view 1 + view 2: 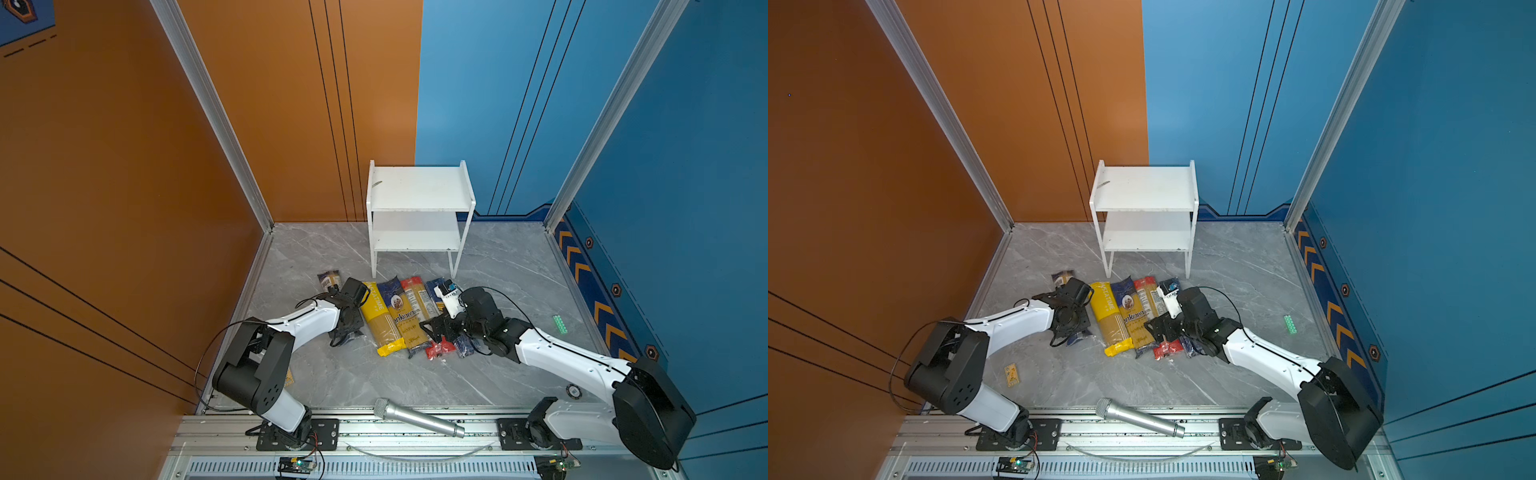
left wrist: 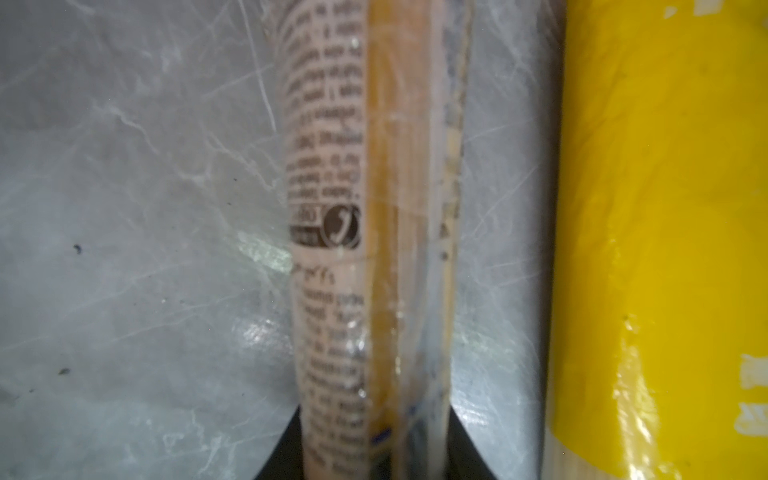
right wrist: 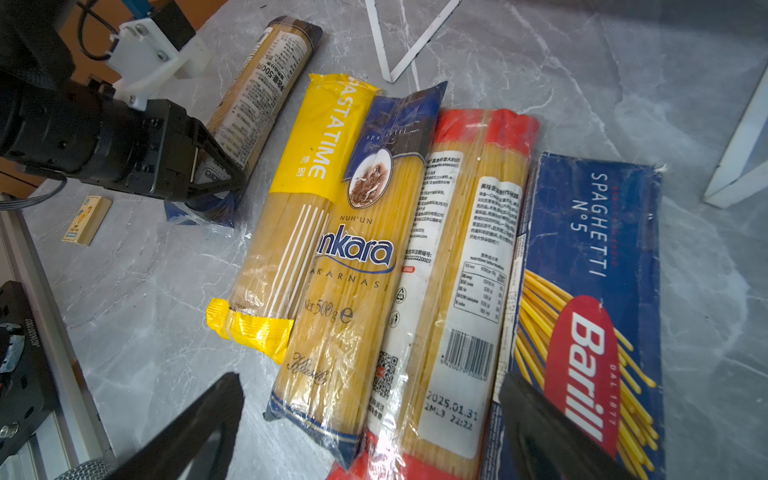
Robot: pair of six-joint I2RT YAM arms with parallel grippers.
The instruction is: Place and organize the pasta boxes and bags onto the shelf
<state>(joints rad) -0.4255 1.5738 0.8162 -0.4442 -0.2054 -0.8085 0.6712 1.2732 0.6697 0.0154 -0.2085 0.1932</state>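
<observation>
My left gripper is shut on the clear pasta pack with dark-blue ends, which lies on the floor left of the row. Beside it lie the yellow pack, the dark-blue Ankara pack, the red-ended pack and the Barilla box, side by side. My right gripper stands open just above the near ends of the Ankara and red-ended packs, holding nothing. The white shelf stands behind the row with both boards bare.
A silver microphone lies at the front edge by the rail. A small yellow box sits on the floor near the left arm. A green piece lies at the right. Orange and blue walls close the floor in.
</observation>
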